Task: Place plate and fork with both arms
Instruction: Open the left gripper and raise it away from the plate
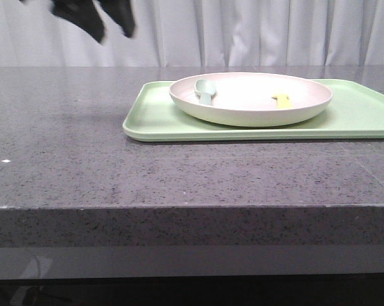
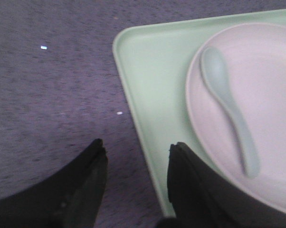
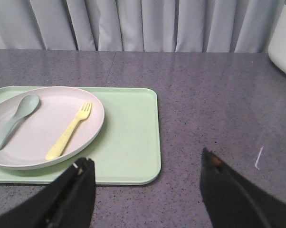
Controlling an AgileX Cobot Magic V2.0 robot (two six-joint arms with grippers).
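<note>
Fork point(image 3: 69, 131) in plate point(image 3: 48, 142), well beyond and to the left of open right gripper point(image 3: 145, 183)

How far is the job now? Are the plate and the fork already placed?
It looks nearly done. The plate sits on the green tray, and the fork lies in the plate beside a spoon. Nothing is in hand: the left gripper and right gripper are open and empty. Probably only pulling the arms back remains.

- Left gripper point(image 2: 136, 156): two black, matte fingers point(image 2: 86, 185), curved and tapering to blunt tips.
- Right gripper point(image 3: 145, 166): black fingers point(image 3: 74, 192) of the same shape, a small pale mark at one tip.
</note>
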